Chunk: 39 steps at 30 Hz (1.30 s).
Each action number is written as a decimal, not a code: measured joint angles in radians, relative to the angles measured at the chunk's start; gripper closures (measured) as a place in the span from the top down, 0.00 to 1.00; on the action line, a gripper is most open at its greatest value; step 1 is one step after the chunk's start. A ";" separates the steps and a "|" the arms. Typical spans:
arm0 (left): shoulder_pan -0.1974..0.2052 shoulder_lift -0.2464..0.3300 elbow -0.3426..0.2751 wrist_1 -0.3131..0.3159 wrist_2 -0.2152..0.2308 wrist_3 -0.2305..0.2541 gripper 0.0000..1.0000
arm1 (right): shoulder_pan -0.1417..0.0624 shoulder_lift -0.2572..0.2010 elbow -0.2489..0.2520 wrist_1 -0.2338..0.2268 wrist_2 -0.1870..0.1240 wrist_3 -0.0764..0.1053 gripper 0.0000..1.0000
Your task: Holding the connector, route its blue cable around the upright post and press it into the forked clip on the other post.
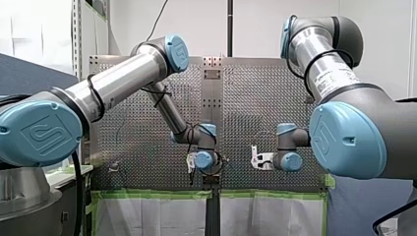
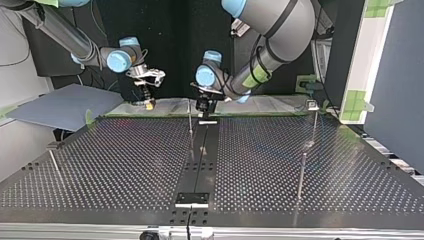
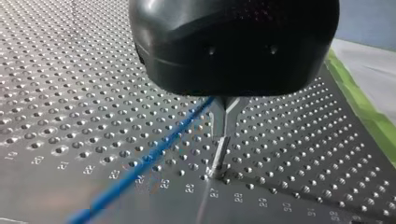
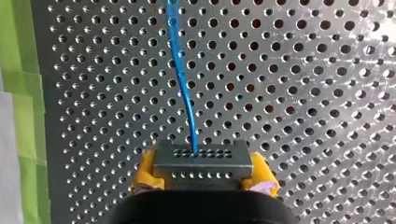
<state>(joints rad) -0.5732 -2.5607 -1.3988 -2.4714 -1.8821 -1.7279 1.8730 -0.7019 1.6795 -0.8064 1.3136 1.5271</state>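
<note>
My right gripper [image 4: 203,171] is shut on a grey connector [image 4: 201,158] dotted with small holes, its yellow pads [image 4: 145,173] pressing on either side. A blue cable [image 4: 180,70] rises from the connector and runs away over the perforated table. In the top view this gripper [image 2: 148,104] hangs left of the middle, and my left gripper [image 2: 205,106] is near the middle. In the left wrist view the black gripper body [image 3: 233,46] hides its tips. Just under it stands a thin metal post with a forked top [image 3: 222,130]. The blue cable [image 3: 140,170] slants past the fork; I cannot tell whether it sits inside.
Thin upright posts stand on the table in the top view: one at the middle [image 2: 190,125], two at the right [image 2: 302,170], a short one at the left [image 2: 52,160]. Green tape [image 4: 23,116] marks the table edge close to my right gripper.
</note>
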 joint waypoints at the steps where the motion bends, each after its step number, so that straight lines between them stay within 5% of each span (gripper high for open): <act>1: 0.002 0.000 0.002 -0.001 0.001 0.000 0.00 | 0.000 0.000 -0.003 0.002 0.002 0.000 0.00; 20: 0.013 0.000 0.016 -0.028 0.009 0.005 0.00 | -0.009 0.000 -0.011 0.008 0.013 -0.005 0.00; 22: 0.013 0.000 0.016 -0.033 0.010 0.005 0.37 | -0.007 0.000 -0.011 0.009 0.013 -0.006 0.00; 23: 0.013 0.000 0.016 -0.036 0.010 0.004 0.37 | -0.007 0.000 -0.011 0.009 0.013 -0.007 0.00; 25: 0.013 0.000 0.016 -0.040 0.010 0.005 0.70 | -0.005 0.000 -0.011 0.011 0.013 -0.008 0.00; 26: 0.013 0.000 0.016 -0.045 0.009 0.006 0.70 | -0.004 0.000 -0.011 0.011 0.013 -0.009 0.00; 28: 0.013 0.000 0.016 -0.058 0.004 0.009 0.93 | -0.003 0.000 -0.011 0.013 0.013 -0.010 0.00; 30: 0.013 0.000 0.016 -0.073 0.000 0.016 1.00 | -0.003 0.000 -0.011 0.014 0.013 -0.011 0.00; 39: 0.009 0.001 0.012 -0.152 0.017 0.058 1.00 | 0.000 0.000 -0.011 0.020 0.012 -0.014 0.00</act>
<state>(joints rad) -0.5640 -2.5601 -1.3872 -2.6238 -1.8647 -1.6698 1.8733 -0.7019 1.6682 -0.7866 1.3255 1.5129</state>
